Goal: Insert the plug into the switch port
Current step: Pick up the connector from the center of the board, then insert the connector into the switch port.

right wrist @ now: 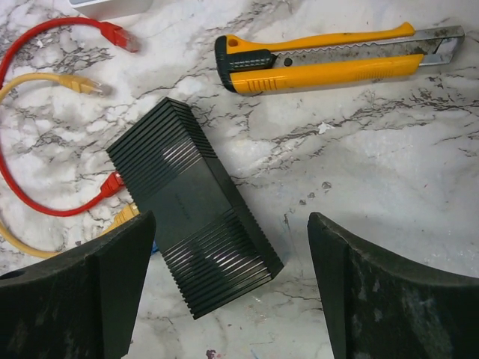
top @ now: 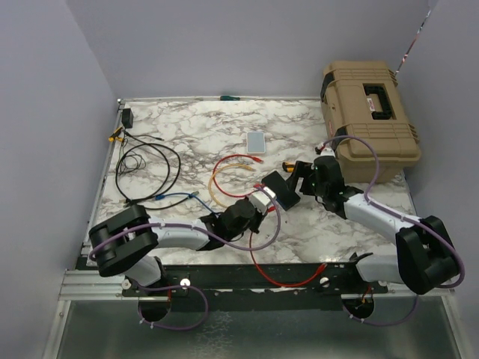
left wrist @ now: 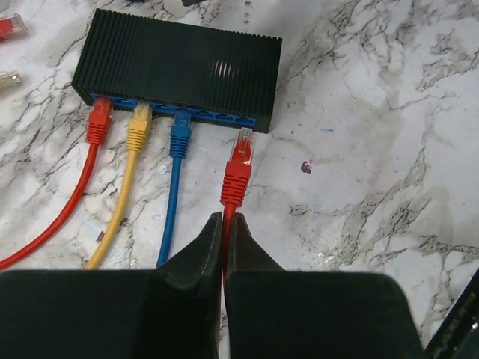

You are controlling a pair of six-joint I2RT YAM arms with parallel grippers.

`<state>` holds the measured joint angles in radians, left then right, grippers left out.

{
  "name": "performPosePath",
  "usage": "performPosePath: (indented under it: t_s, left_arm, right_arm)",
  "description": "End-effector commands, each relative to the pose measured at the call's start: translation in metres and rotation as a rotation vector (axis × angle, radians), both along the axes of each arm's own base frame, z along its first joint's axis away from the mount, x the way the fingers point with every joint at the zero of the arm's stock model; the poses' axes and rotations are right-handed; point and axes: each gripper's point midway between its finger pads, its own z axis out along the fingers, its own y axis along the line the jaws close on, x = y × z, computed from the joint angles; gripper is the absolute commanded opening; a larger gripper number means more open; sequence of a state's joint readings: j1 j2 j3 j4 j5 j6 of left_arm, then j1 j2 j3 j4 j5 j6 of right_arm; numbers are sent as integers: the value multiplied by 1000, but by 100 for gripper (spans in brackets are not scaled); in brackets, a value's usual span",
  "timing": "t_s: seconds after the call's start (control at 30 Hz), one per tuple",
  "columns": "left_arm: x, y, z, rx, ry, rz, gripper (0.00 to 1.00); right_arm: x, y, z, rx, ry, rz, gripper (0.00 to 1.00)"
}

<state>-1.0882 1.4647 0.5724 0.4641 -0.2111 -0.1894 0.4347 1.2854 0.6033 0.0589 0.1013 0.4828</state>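
Red plug [left wrist: 241, 149] held by its cable in tightly closed left jaws, tip right at the port row of black switch [left wrist: 179, 63] on marble counter [left wrist: 374, 149], beside plugged-in blue cable [left wrist: 178, 142]; right jaws spread wide and empty above switch.

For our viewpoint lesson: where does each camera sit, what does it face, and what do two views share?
Top external: above, behind the bases, looking down on the table; left arm, right arm show.
Left wrist: low, facing the switch's ports; left end effector shut on the red cable behind its plug.
Right wrist: above the switch, looking down; right end effector open.
Both wrist views share the switch.
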Motion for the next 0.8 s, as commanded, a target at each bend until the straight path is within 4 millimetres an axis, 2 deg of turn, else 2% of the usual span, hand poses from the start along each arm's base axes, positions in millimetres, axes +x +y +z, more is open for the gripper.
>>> performPosePath:
  t_s: [0.0,0.23,0.47,0.63,0.77]
  left_arm:
    - [7,-5,-6,20,-101,63,0]
    - [10,-5,-30,74,-126,113,0]
    - [14,-2,-44,106,-152,148,0]
    - [13,-5,-49,131,-183,141,0]
    - [12,-7,-52,153,-212,126,0]
  right_arm:
    - [5,10,-1,81,24,52,84]
    - [-2,10,-21,80,69,69,81]
    - [-2,10,-34,68,100,73,76]
    - [-4,19,-47,78,158,117,70]
    - [-6,26,-50,94,177,156,68]
